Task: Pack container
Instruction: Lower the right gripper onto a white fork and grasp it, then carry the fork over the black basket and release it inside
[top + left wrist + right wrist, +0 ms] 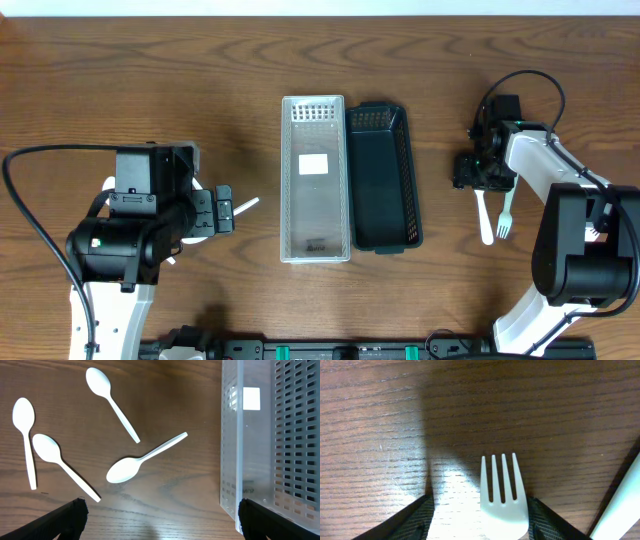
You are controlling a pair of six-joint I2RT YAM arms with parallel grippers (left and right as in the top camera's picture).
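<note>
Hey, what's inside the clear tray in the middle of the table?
The clear tray holds only a white square label on its floor, no cutlery. From overhead nothing covers its inside.

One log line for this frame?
left gripper open near spoons | right gripper open, straddling fork | clear container empty | black basket empty

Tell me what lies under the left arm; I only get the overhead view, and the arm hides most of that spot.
Observer: Left wrist view shows four white spoons loose on the table, beside the clear container.
Operator: And what are the right jaws doing?
Observer: Right wrist view: they straddle a white fork, with bare table showing on one side of it.
</note>
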